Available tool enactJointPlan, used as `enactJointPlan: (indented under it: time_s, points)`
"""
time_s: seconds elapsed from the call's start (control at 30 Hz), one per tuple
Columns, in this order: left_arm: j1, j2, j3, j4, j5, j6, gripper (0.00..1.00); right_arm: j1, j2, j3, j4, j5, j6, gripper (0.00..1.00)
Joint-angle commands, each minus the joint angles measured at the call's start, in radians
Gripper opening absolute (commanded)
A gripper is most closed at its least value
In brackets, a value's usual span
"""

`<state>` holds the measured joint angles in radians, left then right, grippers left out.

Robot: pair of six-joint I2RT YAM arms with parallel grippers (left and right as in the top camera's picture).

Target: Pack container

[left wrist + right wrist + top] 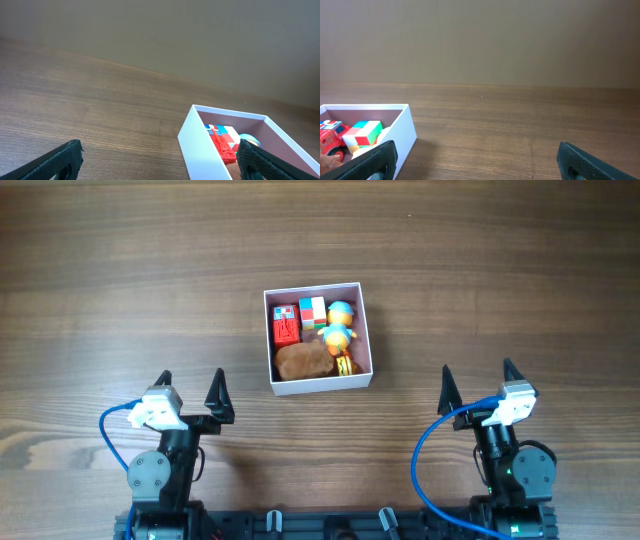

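Note:
The container is a square white box with a pink inside, at the table's middle. It holds a red toy, a red-green-white block, a yellow and blue duck figure and a brown lump. It also shows in the left wrist view and the right wrist view. My left gripper is open and empty, near the front left of the container. My right gripper is open and empty, to the container's front right.
The wooden table surrounds the container. A plain wall stands behind the table's far edge.

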<state>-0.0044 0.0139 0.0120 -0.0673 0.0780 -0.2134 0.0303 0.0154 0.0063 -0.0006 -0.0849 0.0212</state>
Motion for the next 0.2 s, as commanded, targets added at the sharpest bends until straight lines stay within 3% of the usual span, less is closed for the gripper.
enactJointPlan:
  time_s: [0.0, 0.17]
  points:
    - [0.006, -0.009, -0.006, 0.000, 0.026, 0.019, 1.00, 0.006, -0.008, -0.001, 0.003, 0.018, 0.005, 1.00]
    - [0.006, -0.009, -0.006, 0.000, 0.026, 0.019, 1.00, 0.006, -0.008, -0.001, 0.003, 0.018, 0.006, 1.00]
